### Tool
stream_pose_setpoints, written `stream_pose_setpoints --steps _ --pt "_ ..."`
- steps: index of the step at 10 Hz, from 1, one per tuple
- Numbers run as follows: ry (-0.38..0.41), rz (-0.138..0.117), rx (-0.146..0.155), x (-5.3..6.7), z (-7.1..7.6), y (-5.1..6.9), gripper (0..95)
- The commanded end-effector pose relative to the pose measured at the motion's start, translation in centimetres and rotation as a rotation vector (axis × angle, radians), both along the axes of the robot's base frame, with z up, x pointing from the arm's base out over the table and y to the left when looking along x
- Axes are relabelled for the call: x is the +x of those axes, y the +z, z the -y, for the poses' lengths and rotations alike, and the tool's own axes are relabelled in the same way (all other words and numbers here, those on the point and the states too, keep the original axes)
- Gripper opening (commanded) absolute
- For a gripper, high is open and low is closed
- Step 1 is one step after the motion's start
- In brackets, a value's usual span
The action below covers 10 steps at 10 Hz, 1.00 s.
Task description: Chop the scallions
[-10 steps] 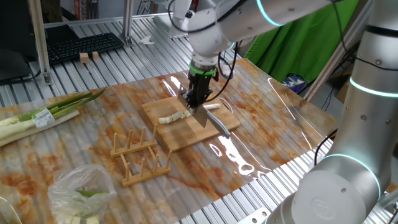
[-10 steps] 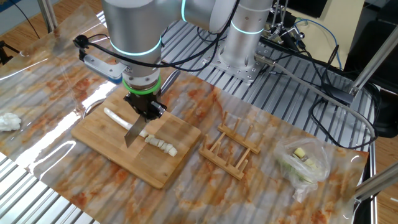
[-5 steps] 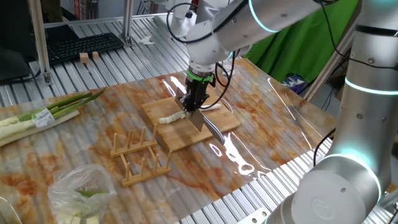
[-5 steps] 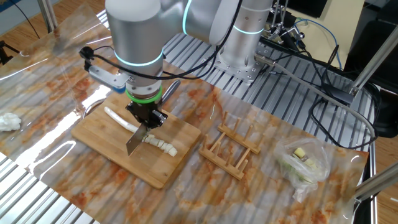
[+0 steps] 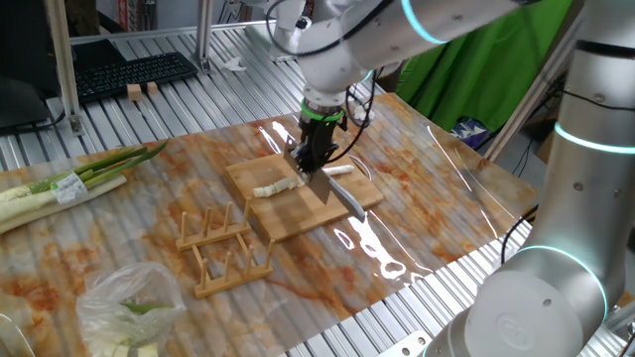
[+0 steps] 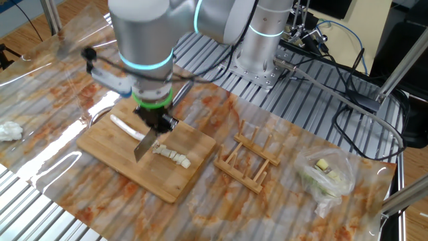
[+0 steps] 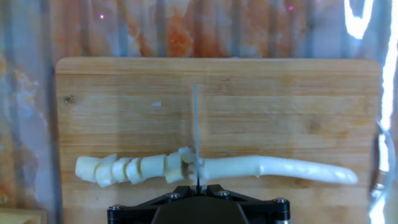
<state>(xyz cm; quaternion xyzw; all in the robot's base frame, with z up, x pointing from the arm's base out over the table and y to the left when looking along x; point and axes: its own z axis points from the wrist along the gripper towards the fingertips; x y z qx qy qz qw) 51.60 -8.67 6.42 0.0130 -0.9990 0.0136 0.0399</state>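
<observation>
1. The gripper (image 6: pixel 155 120) is closed tight on the top of a knife's blade. Its fingers point down at the wooden board (image 6: pixel 114 155).
2. Half a second ago the knife was lifted a bit off the board. Now it has come back down, and in the hand view the thin blade (image 7: pixel 195 134) sits right on the scallions (image 7: pixel 205 168).
3. The scallions lie across the near part of the board (image 7: pixel 298 93). On one side of the blade are short cut chunks (image 7: pixel 124 169), still lined up in a row. On the other side is a long piece (image 7: pixel 280 168) that is not cut yet.
4. So this looks like one more chop in the middle of the job. About half of the stalk is still whole, so I think more chops are needed, moving along toward the long end.
5. Farther out, a small wooden rack (image 5: pixel 224 249) stands beside the board, and a green bundle (image 5: pixel 69 182) lies well away.
</observation>
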Motion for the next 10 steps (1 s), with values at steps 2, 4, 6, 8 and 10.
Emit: stream_pose_setpoints --steps 2,4,6,8,10 --pt "0.003 -0.007 0.003 -0.1 0.5 1.0 0.0" --pt "0.01 -0.003 0.001 -0.3 0.7 1.4 0.0" --pt "0.014 0.0 0.0 -0.3 0.9 1.4 0.0" --pt "0.021 0.001 0.002 -0.2 1.3 1.2 0.0" --pt "0.024 0.0 0.007 -0.1 1.6 0.8 0.0"
